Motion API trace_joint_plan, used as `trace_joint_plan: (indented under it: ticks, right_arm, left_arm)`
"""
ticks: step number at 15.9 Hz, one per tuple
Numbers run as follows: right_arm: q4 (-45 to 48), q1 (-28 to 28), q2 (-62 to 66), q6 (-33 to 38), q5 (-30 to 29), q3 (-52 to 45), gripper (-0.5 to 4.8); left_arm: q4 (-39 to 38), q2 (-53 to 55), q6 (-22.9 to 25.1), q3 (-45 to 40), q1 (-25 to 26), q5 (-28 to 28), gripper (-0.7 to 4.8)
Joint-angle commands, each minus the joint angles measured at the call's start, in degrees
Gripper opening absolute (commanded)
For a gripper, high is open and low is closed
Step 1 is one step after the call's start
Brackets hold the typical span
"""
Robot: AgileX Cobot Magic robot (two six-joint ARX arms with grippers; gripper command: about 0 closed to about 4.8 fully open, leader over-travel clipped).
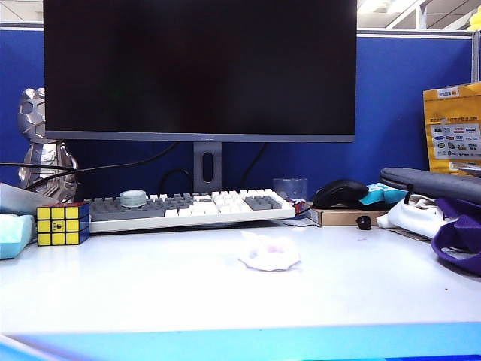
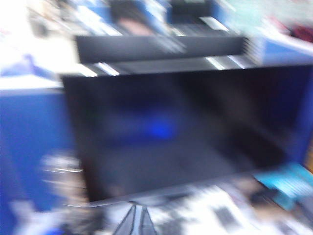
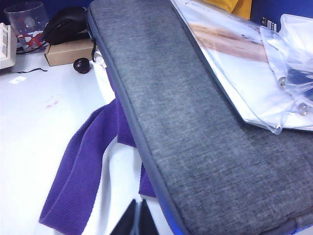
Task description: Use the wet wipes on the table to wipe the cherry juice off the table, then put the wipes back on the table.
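1. The table showed a light blue front edge nearest the exterior camera; the white top behind it was bare up to the wipes.
2. The wet wipes lay crumpled on the table in front of the keyboard, toward the keyboard's right end, with faint pink staining. No gripper was visible in the exterior view; the wipes lay free, nothing touching them.
3. The cherry juice appeared in the right wrist view as faint pinkish marks on the white top, between the purple strap and the small black ball. In the exterior view the marks were too faint to place.
4. Right gripper: dark fingertips pressed together, clenched on nothing, over the table beside the purple strap and the edge of the grey sleeve. The juice marks sat well apart from the fingertips, up the table toward the black ball.
5. Left gripper: fingertips seen as a closed dark wedge, clenched and empty; view heavily motion-blurred. It faced the monitor, with the keyboard a blur beneath. Wipes not in this view.
6. Left of the keyboard: Rubik's cube and a pale blue block.
7. Right of the keyboard: glass, black mouse on a cardboard box.
8. Behind the keyboard: the dark monitor on its stand, a silver figurine to its left, then blue partition.
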Motion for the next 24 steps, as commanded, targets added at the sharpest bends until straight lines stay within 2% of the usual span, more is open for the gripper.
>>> trace_joint_plan:
  ticks: [1, 3, 6, 11, 14, 16, 17, 19, 22, 23, 24]
  right_arm:
    - [0.13, -0.02, -0.02, -0.13, 0.02, 0.00, 0.00]
    - [0.13, -0.02, -0.02, -0.13, 0.02, 0.00, 0.00]
    - [0.11, -0.02, -0.02, -0.13, 0.02, 0.00, 0.00]
    - [0.11, -0.02, -0.02, -0.13, 0.02, 0.00, 0.00]
    - [0.11, -0.02, -0.02, -0.13, 0.02, 0.00, 0.00]
    - [0.11, 0.00, -0.02, -0.13, 0.02, 0.00, 0.00]
    - [0.11, 0.00, -0.02, -0.13, 0.02, 0.00, 0.00]
    - [0.13, -0.02, -0.02, -0.13, 0.02, 0.00, 0.00]
    - [0.13, 0.00, -0.02, -0.13, 0.02, 0.00, 0.00]
    - [0.13, -0.02, -0.02, -0.13, 0.02, 0.00, 0.00]
    - [0.11, 0.02, -0.02, -0.13, 0.02, 0.00, 0.00]
  left_arm:
    - [-1.81, -3.52, 1.51, 0.02, -0.02, -3.82, -0.06]
    - [0.20, -4.17, 3.08, -1.81, -0.02, -7.34, -0.06]
    - [8.39, -4.42, 2.91, -13.99, -0.02, -7.28, -0.06]
    - [30.01, -8.00, 2.58, -45.16, -0.02, -6.10, -0.06]
    - [39.47, -11.08, 1.38, -61.02, 0.37, -0.92, -0.06]
    - [47.47, -16.70, -0.02, -72.94, 4.72, 6.62, -0.06]
    - [51.93, -22.71, -1.38, -81.22, 8.81, 9.94, -0.06]
    - [54.01, -32.13, -4.17, -90.27, 15.72, 11.02, -0.06]
    - [56.15, -44.06, -7.58, -100.08, 22.12, 11.15, -0.06]
    - [58.88, -49.92, -10.58, -106.01, 24.28, 13.11, -0.06]
    - [60.50, -53.35, -11.54, -109.98, 24.35, 13.62, -0.06]
